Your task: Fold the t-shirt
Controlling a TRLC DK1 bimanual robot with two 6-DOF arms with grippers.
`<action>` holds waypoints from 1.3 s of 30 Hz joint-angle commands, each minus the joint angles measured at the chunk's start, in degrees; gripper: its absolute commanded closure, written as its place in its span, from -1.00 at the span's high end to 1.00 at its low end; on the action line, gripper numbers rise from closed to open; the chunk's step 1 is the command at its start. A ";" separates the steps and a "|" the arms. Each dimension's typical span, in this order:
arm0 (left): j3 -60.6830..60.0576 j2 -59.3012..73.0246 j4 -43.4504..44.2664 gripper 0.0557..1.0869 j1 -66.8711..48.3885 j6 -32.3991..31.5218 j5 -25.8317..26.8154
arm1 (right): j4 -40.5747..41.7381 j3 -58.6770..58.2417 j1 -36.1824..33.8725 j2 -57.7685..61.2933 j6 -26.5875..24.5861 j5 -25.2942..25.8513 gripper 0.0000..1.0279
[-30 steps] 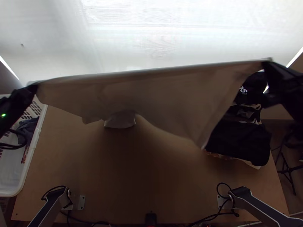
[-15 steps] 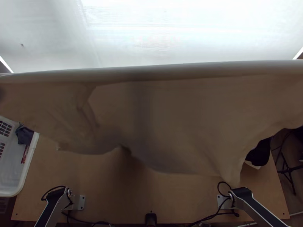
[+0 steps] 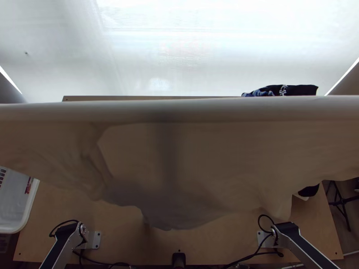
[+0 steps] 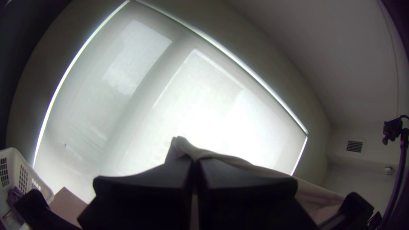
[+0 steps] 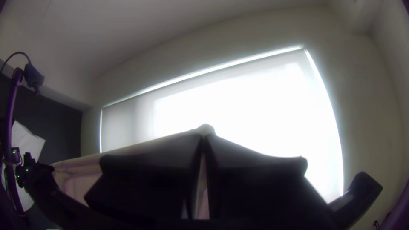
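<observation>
Spanning the top view from left edge to right edge: one pale t-shirt [image 3: 215, 166], held aloft, its long upper edge running almost level across the middle of the frame, its body slung from that edge towards the bottom of the frame.

Desk [image 3: 76, 215], light wood, beneath it; probably the landing place, the step in hand being to lay the cloth down before any fold.

White basket [image 3: 30, 204], lower left of the frame; dark garment [image 3: 298, 90], upper right, past the upper edge.

End effectors, two. Left end effector [image 4: 194, 161]: closed on cloth, a small peak standing out beyond the fingertips. Right end effector [image 5: 205, 135]: closed likewise, on the upper edge's other end. Neither arm is plainly the nearer (a matched pair, one to each end); the shirt lies between them and hangs from both. The coming move should turn on this: both ends lowered together, the line between them kept taut and level.

Smallest item: the folds [image 3: 96, 166] at left of the frame, which could land as a crease unless the loose lower part meets the wood first.
</observation>
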 commanded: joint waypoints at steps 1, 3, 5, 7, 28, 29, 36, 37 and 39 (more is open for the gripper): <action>2.03 -0.51 -5.95 -0.93 -2.90 0.48 0.59 | -6.92 0.60 -0.14 -1.08 1.95 -2.78 -0.95; 2.03 -0.87 -9.91 -0.93 -4.13 0.48 1.91 | -11.13 0.34 -0.14 -1.35 4.15 -4.37 -0.95; 1.76 -0.87 -15.18 -0.93 -4.13 0.48 4.55 | -14.47 -2.39 -0.14 -2.93 4.76 -6.39 -0.95; 1.15 -0.87 -20.02 -0.93 -4.49 0.48 7.62 | -16.85 -5.81 -0.14 -4.60 5.55 -7.35 -0.95; -48.25 4.41 0.81 -0.93 -8.79 14.99 2.44 | 9.52 -57.93 2.85 -1.00 -0.51 -9.29 -0.95; -49.13 6.08 3.36 -0.93 -8.79 15.16 1.03 | 11.10 -58.29 2.67 0.76 -0.69 -9.46 -0.95; -50.00 22.51 16.19 -0.93 -7.12 16.13 -3.01 | 19.89 -55.03 2.06 14.56 -1.92 -10.08 -0.95; -49.56 24.54 17.69 -0.93 -7.04 16.04 -3.01 | 20.59 -53.54 1.97 16.14 -1.92 -10.17 -0.95; -47.28 27.26 19.27 -0.93 -7.04 15.95 -3.19 | 20.59 -48.97 1.44 19.13 -1.83 -10.52 -0.95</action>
